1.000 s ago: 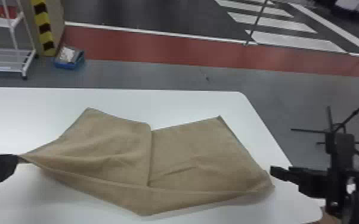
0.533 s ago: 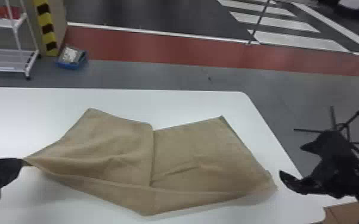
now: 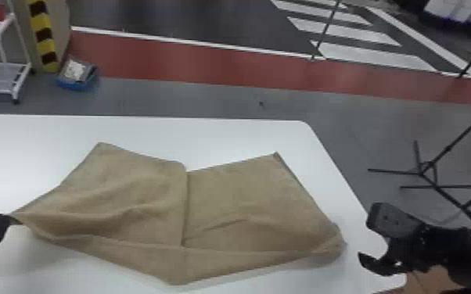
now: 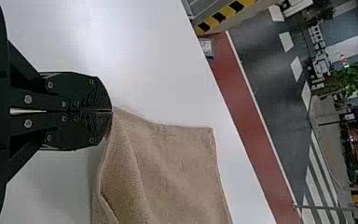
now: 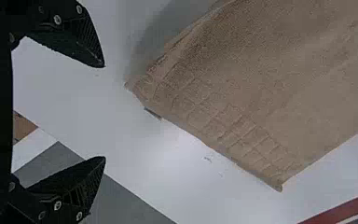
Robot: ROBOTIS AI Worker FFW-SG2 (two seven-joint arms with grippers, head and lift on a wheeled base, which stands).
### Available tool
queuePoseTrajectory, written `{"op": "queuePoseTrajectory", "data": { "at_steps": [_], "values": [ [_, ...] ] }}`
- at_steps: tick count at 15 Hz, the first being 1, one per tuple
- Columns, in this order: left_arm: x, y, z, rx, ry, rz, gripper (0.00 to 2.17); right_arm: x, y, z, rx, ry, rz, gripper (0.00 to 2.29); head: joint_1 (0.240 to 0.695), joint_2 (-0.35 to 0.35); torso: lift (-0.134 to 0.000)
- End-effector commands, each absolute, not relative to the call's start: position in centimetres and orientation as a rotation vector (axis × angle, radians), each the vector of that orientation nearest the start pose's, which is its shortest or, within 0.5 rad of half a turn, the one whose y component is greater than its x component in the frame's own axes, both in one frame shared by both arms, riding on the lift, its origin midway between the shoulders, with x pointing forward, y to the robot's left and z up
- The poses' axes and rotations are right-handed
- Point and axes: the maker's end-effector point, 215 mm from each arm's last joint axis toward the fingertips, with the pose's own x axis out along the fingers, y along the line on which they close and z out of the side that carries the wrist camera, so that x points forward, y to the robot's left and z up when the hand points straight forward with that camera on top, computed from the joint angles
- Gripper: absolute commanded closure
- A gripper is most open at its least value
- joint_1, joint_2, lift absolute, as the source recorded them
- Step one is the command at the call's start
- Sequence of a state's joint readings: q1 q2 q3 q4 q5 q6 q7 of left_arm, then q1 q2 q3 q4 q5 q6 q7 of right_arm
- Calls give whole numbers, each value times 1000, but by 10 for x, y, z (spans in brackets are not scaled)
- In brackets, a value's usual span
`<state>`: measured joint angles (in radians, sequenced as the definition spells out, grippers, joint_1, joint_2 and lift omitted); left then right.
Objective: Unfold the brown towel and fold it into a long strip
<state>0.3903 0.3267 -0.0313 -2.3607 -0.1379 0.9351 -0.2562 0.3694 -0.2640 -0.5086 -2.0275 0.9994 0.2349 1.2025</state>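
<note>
The fingers of the left gripper [image 4: 112,111] are pinched together on a corner of the brown towel [image 3: 238,203], while those of the right gripper [image 5: 104,112] stand wide apart with nothing between them. The white worktop [image 3: 227,135] carries the towel, partly opened, its long axis running broadly side to side and its right end near the worktop's right edge, toward the near right corner. A crease [image 3: 185,207] crosses the towel's middle from far to near, and the near side bows toward the worktop's near edge. What the coming move turns on is the towel's free right-hand corner [image 5: 133,87]: it lies just beside the right fingers, on their left, not touching them, so the right arm is plainly the nearer. I judge the next step to be a short leftward reach to grip that corner, then a pull against the left to straighten the near side before folding. The risk is catching only one layer; a small dark tab [image 5: 153,113] marks the edge beside it
</note>
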Motion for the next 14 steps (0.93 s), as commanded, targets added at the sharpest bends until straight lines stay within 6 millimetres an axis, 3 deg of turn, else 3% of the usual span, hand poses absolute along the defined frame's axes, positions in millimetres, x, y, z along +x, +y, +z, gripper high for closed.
{"op": "queuePoseTrajectory", "data": {
  "at_steps": [1,4,8,11,14],
  "values": [
    [427,254,-391,365,571,-233,1315,366,-486,-438,-986,986,436,262,695,-329,-123],
    [426,254,-392,366,573,-235,1315,374,-463,-448,-999,990,492,289,695,-321,-123],
    [425,253,-393,366,574,-236,1315,379,-449,-458,-974,1011,543,616,695,-283,-123],
    [425,255,-393,366,576,-234,1315,376,-446,-457,-934,1019,561,1369,695,-272,-123],
    [425,256,-393,366,575,-231,1318,371,-456,-453,-878,1030,529,1878,695,-269,-123]
  ]
}}
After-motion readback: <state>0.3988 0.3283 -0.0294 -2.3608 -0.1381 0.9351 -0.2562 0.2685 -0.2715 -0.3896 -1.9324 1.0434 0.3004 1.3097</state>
